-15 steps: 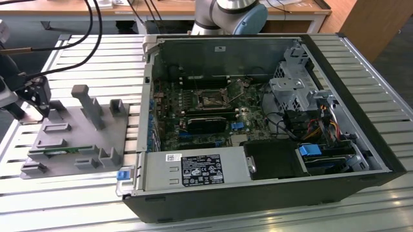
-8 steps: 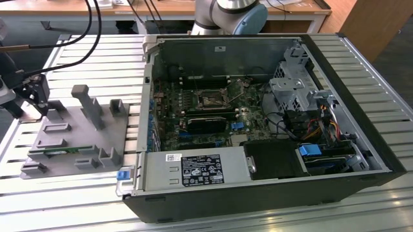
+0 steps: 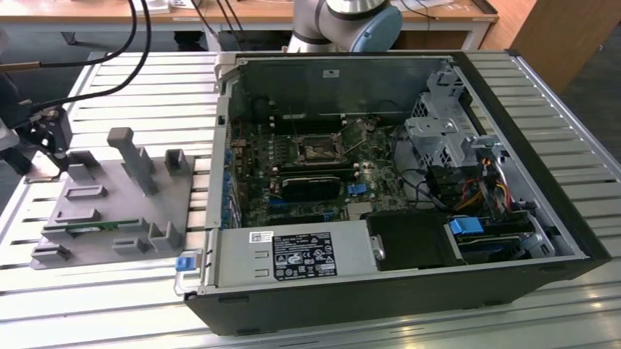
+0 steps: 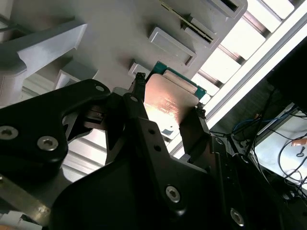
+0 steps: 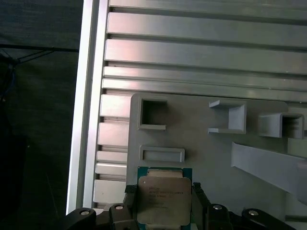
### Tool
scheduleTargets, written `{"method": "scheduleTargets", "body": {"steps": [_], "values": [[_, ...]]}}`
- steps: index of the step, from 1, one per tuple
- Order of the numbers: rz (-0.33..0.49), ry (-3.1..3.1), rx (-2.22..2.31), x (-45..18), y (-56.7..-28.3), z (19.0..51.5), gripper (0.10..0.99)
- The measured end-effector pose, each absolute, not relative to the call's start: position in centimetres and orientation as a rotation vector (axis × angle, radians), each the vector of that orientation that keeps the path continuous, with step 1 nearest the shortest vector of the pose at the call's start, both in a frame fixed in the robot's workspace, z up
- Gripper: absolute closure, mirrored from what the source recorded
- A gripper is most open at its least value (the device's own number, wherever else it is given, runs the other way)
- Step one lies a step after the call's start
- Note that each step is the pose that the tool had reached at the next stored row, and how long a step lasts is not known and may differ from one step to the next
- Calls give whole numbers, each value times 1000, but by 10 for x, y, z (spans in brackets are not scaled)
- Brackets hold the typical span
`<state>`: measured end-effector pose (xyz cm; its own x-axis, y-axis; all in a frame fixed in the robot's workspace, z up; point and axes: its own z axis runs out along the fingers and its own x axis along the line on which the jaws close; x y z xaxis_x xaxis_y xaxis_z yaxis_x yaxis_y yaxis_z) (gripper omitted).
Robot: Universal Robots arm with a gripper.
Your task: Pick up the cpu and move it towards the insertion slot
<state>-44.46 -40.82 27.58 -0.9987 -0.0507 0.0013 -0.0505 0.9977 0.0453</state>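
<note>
Slatted bench [image 3: 116, 83] carries an open PC case [image 3: 330, 91] and a grey fixture [image 3: 126, 207]. Tool [image 3: 45, 156] sits over the fixture's edge on the exterior view's left, clamped with fingers wide apart on the cpu [image 5: 163, 203], which is held flat. The insertion slot [image 3: 318, 149] lies well apart, toward the exterior view's right, inside the case.

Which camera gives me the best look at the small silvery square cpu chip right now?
The first wrist view: the silvery square cpu chip faces it squarely, green rim visible, clamped in the gripper. The second wrist view shows the chip obliquely under glare. In the exterior view it is too small to tell.
</note>
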Motion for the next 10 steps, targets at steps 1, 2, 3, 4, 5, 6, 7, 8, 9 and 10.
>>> {"method": "scheduleTargets", "body": {"steps": [1, 2, 3, 4, 5, 6, 7, 8, 9, 10], "values": [[-71, -3137, 79, -445, -408, 277, 549], [-71, -3137, 79, -445, -408, 277, 549], [-71, -3137, 79, -445, -408, 278, 549], [-71, -3137, 79, -445, -408, 279, 549], [-71, -3137, 79, -445, -408, 280, 549], [-71, -3137, 80, -445, -408, 281, 549], [-71, -3137, 80, -445, -408, 281, 549], [-71, -3137, 80, -445, -408, 282, 549], [-71, -3137, 80, -445, -408, 283, 549], [-71, -3137, 80, -445, -408, 283, 549]]}}
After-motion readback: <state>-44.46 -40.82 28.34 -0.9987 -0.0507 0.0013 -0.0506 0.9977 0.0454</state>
